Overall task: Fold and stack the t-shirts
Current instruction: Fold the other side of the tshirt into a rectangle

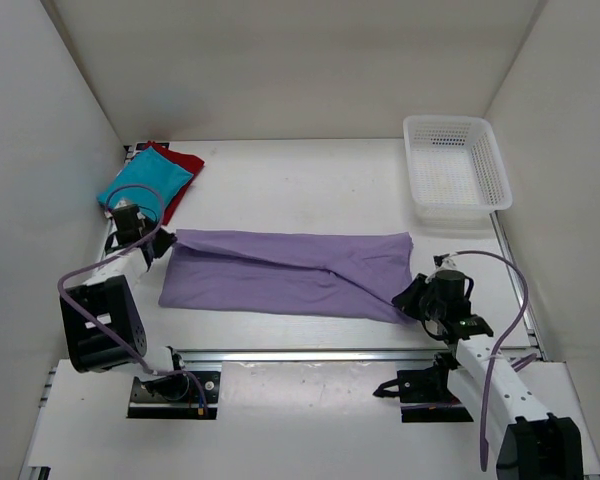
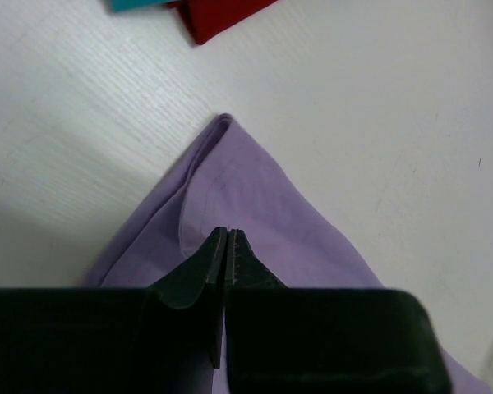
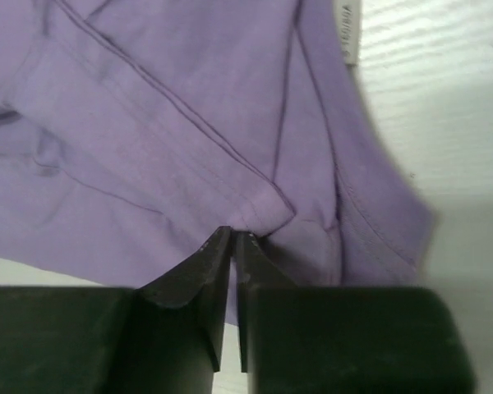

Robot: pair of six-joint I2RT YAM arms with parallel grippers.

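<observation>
Purple shirt at frame centre: left gripper hovers shut and empty over its left corner, right gripper, state unclear, meets its right edge.

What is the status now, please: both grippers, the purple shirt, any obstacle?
Left gripper shut and empty above lavender t-shirt, left end. Right gripper at right end, jaws slightly apart, grip unclear. Shirt folded long, flat on table. Nothing in the way.

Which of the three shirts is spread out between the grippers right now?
The lavender shirt, lying flat mid-table. The teal shirt and red shirt sit folded and stacked in the far left corner.
</observation>
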